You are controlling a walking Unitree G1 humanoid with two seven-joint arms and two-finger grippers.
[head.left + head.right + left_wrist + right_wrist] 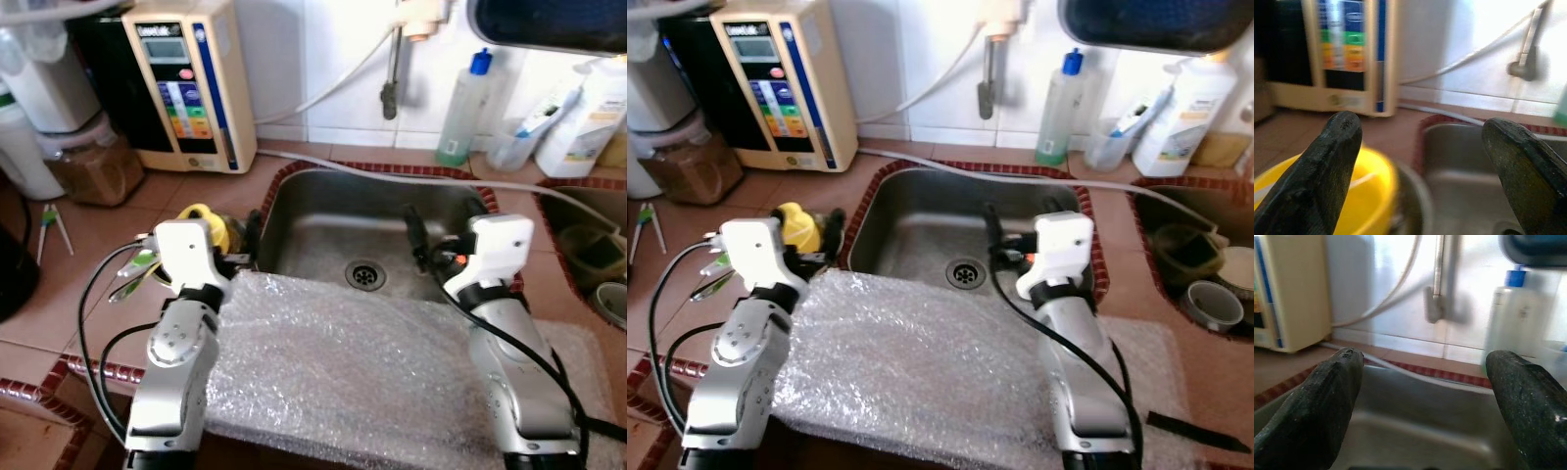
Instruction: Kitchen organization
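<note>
A steel sink (323,230) is set in the tiled counter, and a sheet of bubble wrap (343,362) lies over its near edge. A yellow bowl (201,217) sits on the counter just left of the sink. My left gripper (245,245) is open beside that bowl, at the sink's left rim; in the left wrist view the bowl (1371,196) lies under one finger (1327,166). My right gripper (423,245) hangs open over the sink's right side, with nothing between its fingers (1322,401).
A cream water machine (186,78) and a brown-filled jar (88,166) stand at the back left. A faucet (392,69), a hose (411,174) and bottles (465,108) line the back wall. A second basin (588,245) holds cups. A black strap (1195,431) lies near right.
</note>
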